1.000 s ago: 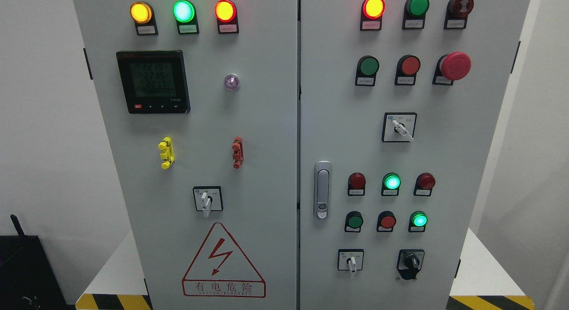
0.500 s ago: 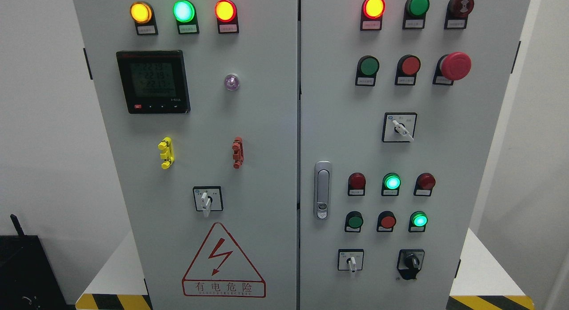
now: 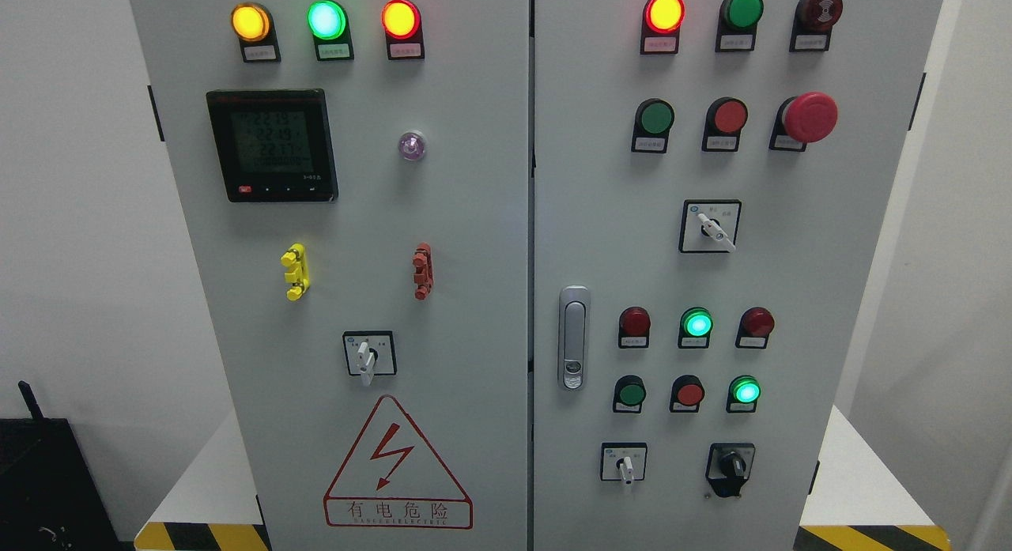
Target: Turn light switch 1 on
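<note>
Only meter display (image 3: 271,144) digits changed.

The labels are too small to read, so which control is light switch 1 cannot be told. Four rotary switches show on the grey cabinet (image 3: 474,219). The left-door selector (image 3: 368,355) has a white lever on a black-framed white plate, pointing straight down, just above the red warning triangle (image 3: 398,466). The upper right-door selector (image 3: 710,227) has the same build, its white lever tilted to the lower right. The lower right-door selector (image 3: 624,462) has a white lever pointing down. Beside it, to its right, sits the black knob switch (image 3: 730,466).
</note>
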`<state>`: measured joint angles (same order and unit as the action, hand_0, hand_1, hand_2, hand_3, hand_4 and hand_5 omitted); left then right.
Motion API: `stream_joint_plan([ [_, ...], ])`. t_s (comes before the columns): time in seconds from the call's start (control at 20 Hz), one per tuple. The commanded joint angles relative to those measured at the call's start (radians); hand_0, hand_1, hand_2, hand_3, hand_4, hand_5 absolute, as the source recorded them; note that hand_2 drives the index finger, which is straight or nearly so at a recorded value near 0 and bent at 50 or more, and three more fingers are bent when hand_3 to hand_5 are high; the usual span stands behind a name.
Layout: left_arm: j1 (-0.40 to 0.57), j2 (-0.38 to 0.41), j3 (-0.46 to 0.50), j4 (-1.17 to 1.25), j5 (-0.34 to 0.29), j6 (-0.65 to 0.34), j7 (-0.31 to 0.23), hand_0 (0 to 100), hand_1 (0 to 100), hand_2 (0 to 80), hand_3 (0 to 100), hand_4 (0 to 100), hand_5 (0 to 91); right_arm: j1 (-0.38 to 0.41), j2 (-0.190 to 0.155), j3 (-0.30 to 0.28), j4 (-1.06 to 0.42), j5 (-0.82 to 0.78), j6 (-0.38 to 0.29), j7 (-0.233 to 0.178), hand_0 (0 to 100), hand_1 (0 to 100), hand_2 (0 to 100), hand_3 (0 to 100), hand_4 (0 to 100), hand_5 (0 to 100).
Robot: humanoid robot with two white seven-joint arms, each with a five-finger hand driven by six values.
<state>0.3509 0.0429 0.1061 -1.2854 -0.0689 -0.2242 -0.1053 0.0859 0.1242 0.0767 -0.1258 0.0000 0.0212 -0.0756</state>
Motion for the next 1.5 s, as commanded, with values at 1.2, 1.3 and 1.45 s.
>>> stream_joint_plan([
  [1.2, -0.156, 0.018, 0.000, -0.756, 0.162, 0.286, 0.140, 16, 73, 40.4, 71, 81, 67.8, 0.000, 0.000, 0.000, 0.000, -0.025, 0.000, 0.000, 0, 0, 0, 0, 0, 0],
  [1.3, -0.185, 0.022, -0.011, -0.761, 0.161, 0.289, 0.170, 15, 73, 41.5, 72, 81, 67.4, 0.000, 0.000, 0.000, 0.000, -0.025, 0.000, 0.000, 0, 0, 0, 0, 0, 0],
  [1.45, -0.246, 0.022, -0.035, -0.761, 0.161, 0.353, 0.174, 13, 74, 42.8, 73, 81, 68.5, 0.000, 0.000, 0.000, 0.000, -0.025, 0.000, 0.000, 0, 0, 0, 0, 0, 0],
])
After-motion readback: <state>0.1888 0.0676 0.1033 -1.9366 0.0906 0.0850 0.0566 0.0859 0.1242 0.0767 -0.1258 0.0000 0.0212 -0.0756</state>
